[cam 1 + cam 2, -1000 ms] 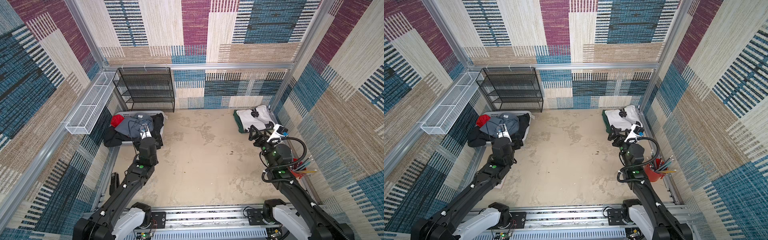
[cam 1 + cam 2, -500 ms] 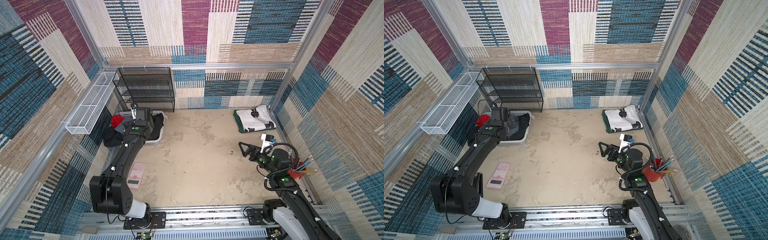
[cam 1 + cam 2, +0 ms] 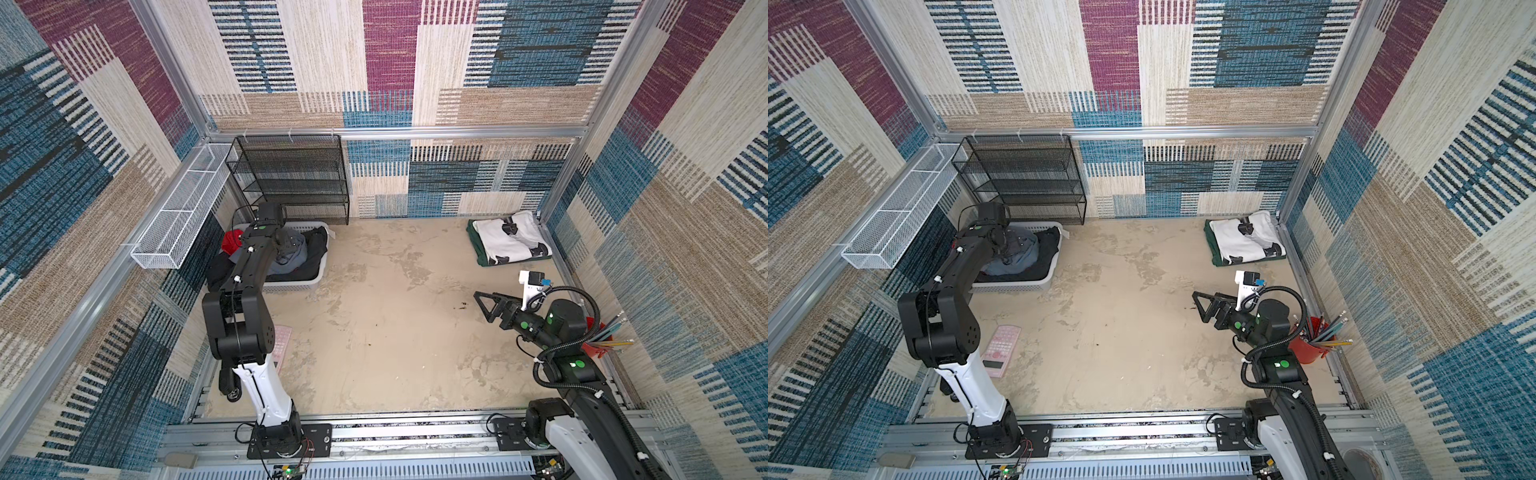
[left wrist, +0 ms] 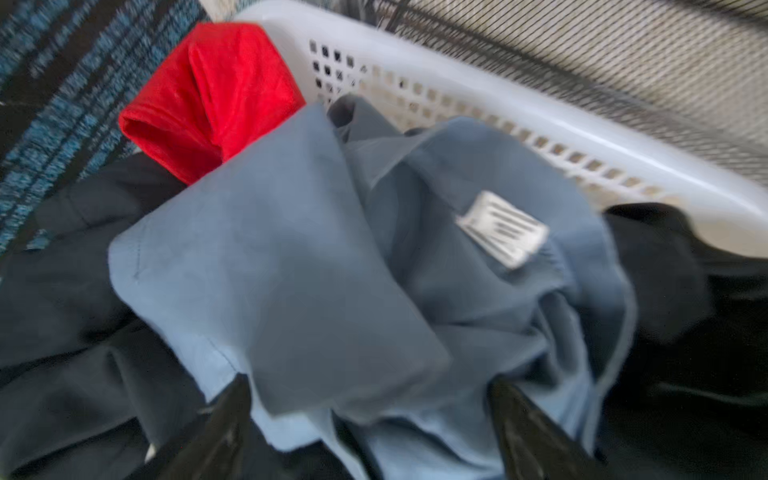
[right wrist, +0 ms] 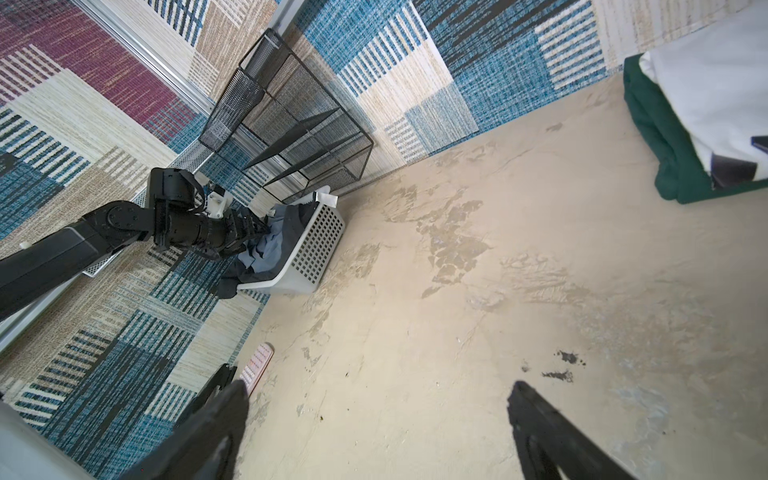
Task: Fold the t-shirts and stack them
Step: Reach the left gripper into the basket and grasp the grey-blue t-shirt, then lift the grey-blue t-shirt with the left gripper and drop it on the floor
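The slate-grey t-shirt (image 4: 316, 266) lies crumpled in the white perforated basket (image 4: 478, 104) at the far left of the surface (image 3: 395, 332). Its cloth is plain and soft, thrown into loose folds, with a hemmed edge turned up and a small white label (image 4: 503, 228) with dark lines showing near the neck. The left wrist view is blurred. The left gripper (image 4: 370, 382) is down in the basket with its fingers (image 4: 232, 415) spread, and a bunch of the grey cloth sits between them; whether they press on it I cannot tell

The basket also holds black cloth (image 4: 62, 332) under and around the grey shirt, spilling over the left rim, and a red garment (image 4: 208, 95) bunched at its far left corner

At the far right, against the wall, the white t-shirt with black patches (image 3: 503, 241) lies folded flat on top of the folded dark green t-shirt (image 5: 656, 124), whose edge shows along the left and near sides

The right gripper (image 3: 482, 305) hangs over bare surface at the near right, well apart from both piles, with its fingers (image 5: 216, 428) spread wide and nothing between them

A black mesh rack (image 3: 291, 178) stands against the far wall just behind the basket, and a white wire tray (image 3: 183, 224) hangs on the left wall. A pink calculator (image 3: 1000, 349) lies at the near left, and a red cup of pencils (image 3: 1308, 349) stands at the right edge
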`<action>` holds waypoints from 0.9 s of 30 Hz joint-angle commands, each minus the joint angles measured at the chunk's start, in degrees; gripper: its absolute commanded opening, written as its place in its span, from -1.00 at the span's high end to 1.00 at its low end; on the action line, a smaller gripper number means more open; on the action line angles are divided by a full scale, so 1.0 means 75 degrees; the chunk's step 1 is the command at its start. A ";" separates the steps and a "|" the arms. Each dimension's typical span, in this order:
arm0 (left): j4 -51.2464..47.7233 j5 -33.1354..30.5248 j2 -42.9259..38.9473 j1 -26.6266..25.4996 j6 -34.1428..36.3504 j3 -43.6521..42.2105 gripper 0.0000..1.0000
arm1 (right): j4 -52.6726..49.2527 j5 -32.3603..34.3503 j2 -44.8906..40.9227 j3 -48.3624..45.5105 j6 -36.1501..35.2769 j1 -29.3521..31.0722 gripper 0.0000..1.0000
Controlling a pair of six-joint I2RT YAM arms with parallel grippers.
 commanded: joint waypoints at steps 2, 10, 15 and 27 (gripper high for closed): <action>-0.0711 -0.0025 0.0605 0.0050 0.0282 0.0766 -0.31 | 0.0009 -0.0069 -0.0584 -0.0322 0.0195 0.0008 -0.97; -0.1623 -0.0259 0.0119 -0.0089 0.0476 0.1131 1.00 | -0.0644 0.0522 -0.1166 -0.0618 -0.0487 0.0002 -0.97; 0.0122 -0.0594 -0.2744 -0.0786 0.0429 -0.0890 1.00 | -0.0526 0.0467 -0.0998 -0.0570 -0.0431 0.0002 -0.97; -0.0292 0.0911 -0.4979 -0.3993 -0.0108 0.0948 1.00 | 0.0441 -0.0010 0.0416 -0.0315 0.0096 0.0011 -0.97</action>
